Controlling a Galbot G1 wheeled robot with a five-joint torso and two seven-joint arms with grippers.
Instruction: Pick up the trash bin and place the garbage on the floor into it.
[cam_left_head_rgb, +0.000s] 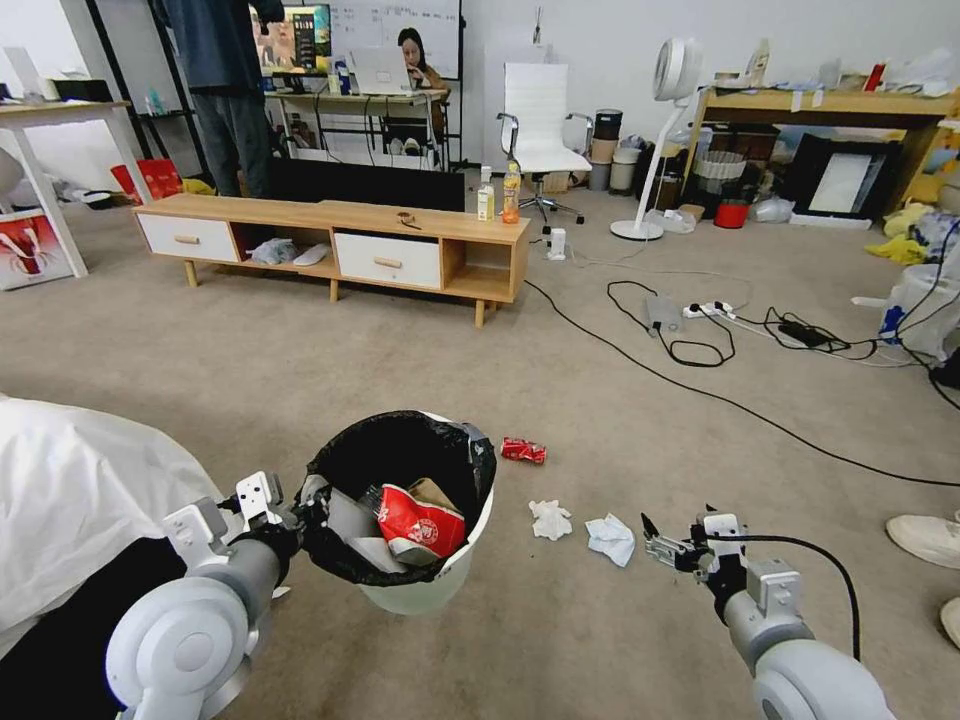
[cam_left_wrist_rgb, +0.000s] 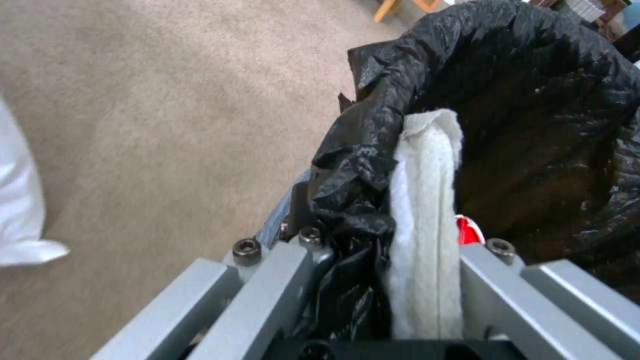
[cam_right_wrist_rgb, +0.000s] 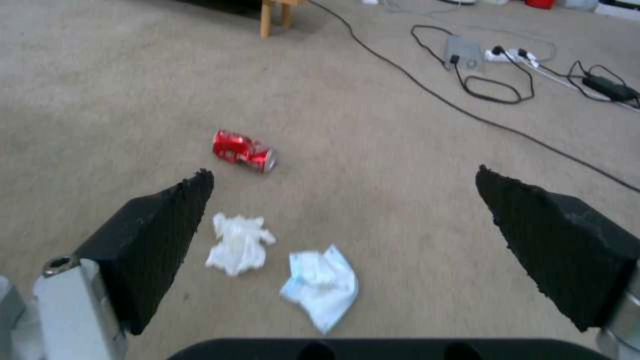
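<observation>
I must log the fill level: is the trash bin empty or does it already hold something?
Partly filled. The trash bin, held at its rim by the left gripper, holds a red-white paper cup and brown paper.

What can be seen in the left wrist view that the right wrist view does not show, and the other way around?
Left wrist view alone: the left gripper shut on the rim of the trash bin, black bag folded over it.

Right wrist view alone: the right gripper open above the crushed red can, a white tissue wad, a light-blue face mask, and black cables.

Both: the beige carpet.
</observation>
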